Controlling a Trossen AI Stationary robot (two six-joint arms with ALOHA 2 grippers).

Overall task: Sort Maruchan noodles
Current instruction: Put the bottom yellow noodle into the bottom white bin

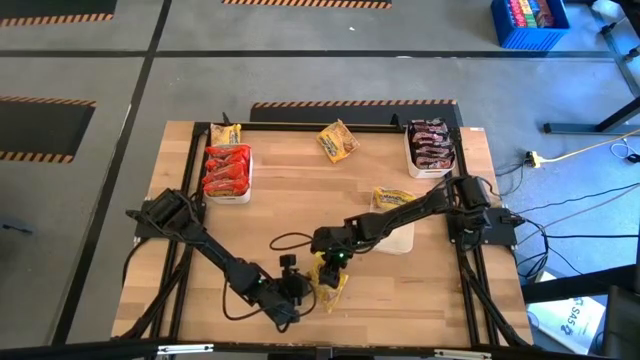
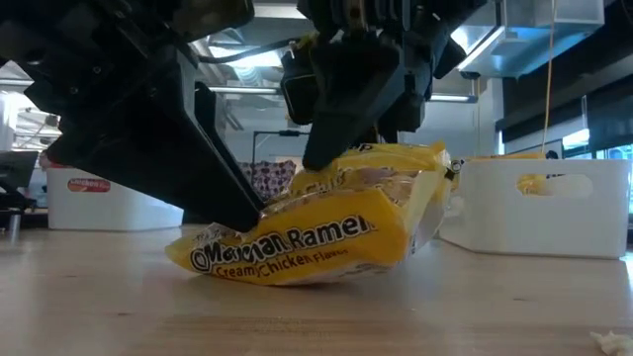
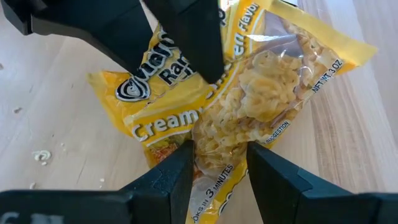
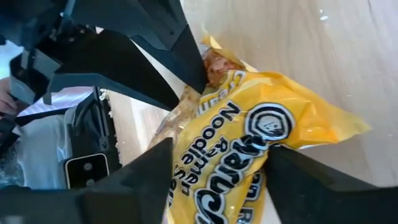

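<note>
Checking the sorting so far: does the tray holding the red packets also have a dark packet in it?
No. In the high view the tray at the left holds only red packets; the dark packets fill the right tray.

yellow packet (image 3: 249, 106): lower end cut off in left wrist view | left claw (image 2: 247, 213): tips visible in front of packet | blue bin (image 1: 530, 22): contents too small to tell
</note>
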